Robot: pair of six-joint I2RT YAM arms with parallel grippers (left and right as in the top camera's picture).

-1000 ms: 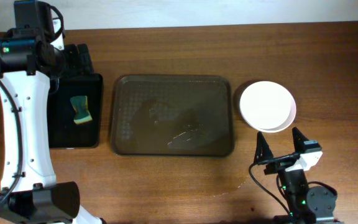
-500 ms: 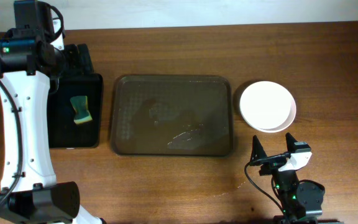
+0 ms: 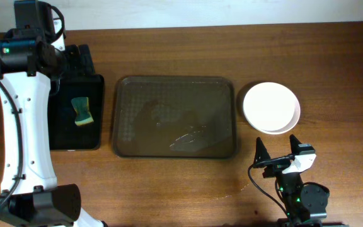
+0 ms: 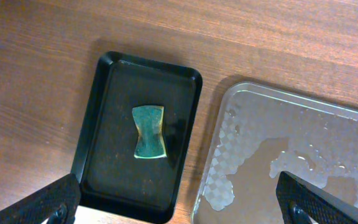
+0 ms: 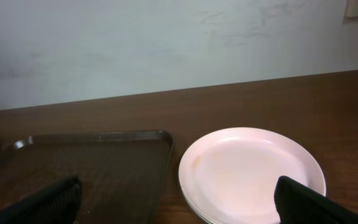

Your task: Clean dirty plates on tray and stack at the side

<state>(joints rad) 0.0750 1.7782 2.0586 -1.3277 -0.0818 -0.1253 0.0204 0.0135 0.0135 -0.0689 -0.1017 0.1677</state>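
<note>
The white plates (image 3: 271, 107) sit stacked on the table just right of the dark brown tray (image 3: 173, 116); the top plate looks clean, also in the right wrist view (image 5: 253, 174). The tray holds no plates and has wet patches; it also shows in the left wrist view (image 4: 303, 155) and the right wrist view (image 5: 86, 168). My right gripper (image 3: 277, 151) is open and empty, low at the front of the table, near the stack. My left gripper (image 4: 179, 208) is open and empty, held high above the black tray.
A small glossy black tray (image 3: 75, 113) at the left holds a green-and-yellow sponge (image 3: 81, 111), seen also in the left wrist view (image 4: 149, 132). A pale wall runs along the table's far edge (image 5: 179, 43).
My right gripper moved down a little between one second and half a second ago. Nothing has moved since. The left arm is still.
</note>
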